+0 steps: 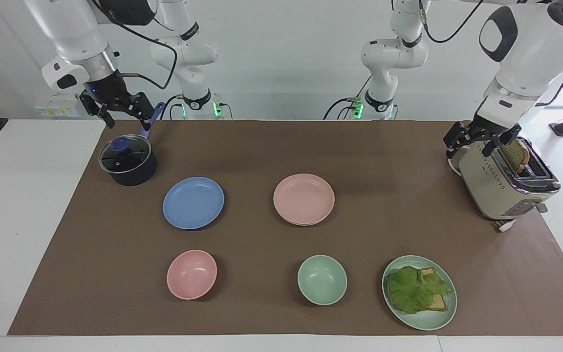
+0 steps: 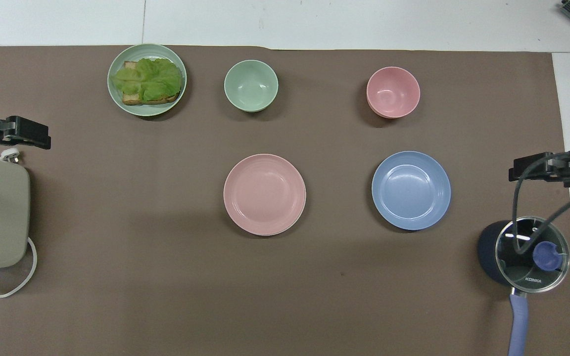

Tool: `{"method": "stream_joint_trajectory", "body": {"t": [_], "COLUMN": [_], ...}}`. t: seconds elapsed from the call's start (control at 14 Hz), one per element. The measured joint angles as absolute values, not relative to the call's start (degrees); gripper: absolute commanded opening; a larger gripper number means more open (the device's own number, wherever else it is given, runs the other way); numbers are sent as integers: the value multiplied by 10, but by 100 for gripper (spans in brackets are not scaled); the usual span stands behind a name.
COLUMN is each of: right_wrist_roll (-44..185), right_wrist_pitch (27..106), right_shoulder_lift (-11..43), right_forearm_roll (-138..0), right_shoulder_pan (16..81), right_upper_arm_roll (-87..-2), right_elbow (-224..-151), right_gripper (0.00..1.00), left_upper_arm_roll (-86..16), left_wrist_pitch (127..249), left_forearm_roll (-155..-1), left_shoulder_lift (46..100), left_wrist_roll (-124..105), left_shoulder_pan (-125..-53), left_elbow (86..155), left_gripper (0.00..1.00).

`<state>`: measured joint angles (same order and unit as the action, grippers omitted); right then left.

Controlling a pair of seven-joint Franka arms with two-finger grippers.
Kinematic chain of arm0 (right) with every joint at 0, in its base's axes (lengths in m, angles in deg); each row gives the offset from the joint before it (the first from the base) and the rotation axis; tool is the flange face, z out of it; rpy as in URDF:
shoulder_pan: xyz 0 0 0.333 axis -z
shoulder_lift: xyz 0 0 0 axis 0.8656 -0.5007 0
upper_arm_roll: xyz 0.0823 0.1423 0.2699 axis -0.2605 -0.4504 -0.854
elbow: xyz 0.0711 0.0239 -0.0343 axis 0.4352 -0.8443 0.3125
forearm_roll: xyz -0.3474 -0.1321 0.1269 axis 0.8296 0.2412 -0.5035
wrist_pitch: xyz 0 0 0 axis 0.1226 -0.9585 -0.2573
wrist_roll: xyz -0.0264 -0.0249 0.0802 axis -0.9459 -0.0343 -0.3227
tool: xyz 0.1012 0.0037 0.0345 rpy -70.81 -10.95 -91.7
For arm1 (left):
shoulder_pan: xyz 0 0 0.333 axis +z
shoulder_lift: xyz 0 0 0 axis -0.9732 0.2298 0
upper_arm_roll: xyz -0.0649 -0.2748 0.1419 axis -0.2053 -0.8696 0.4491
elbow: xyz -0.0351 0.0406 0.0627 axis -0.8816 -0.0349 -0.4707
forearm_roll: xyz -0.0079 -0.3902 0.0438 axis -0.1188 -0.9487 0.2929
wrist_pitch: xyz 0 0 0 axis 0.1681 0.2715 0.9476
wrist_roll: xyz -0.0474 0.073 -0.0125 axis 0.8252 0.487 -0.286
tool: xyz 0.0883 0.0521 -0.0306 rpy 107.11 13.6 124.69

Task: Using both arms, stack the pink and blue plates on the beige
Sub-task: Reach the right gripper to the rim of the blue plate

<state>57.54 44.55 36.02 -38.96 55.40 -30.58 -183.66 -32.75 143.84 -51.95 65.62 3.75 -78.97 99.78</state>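
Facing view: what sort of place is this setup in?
Probably a lab tabletop staged as a kitchen: two white arms mounted at a table with a brown mat, a toaster, a lidded saucepan.

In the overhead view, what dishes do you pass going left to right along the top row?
Green plate with sandwich → green bowl → pink bowl.
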Motion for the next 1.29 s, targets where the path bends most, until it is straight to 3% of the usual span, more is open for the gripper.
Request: {"method": "stream_joint_trajectory", "body": {"t": [0.79, 1.29], "right_wrist_roll": [631, 654], "right_wrist_pitch": [716, 810], "right_shoulder_lift": [261, 182], "right_forearm_roll": [-390, -455], "right_shoulder_pan": [569, 581], "right_upper_arm_roll": [-305, -306], "right_elbow": [-2032, -2059], "right_gripper": [100, 100], "left_upper_arm_roll": [-325, -323], "left_wrist_pitch": [1420, 1418], "left_forearm_roll": [-519, -519], "left_shoulder_lift": [633, 633], "left_wrist_roll": [38, 38], "left_shoulder_pan": [-785, -784], "left_elbow": [998, 998], "left_gripper": [100, 100]}}
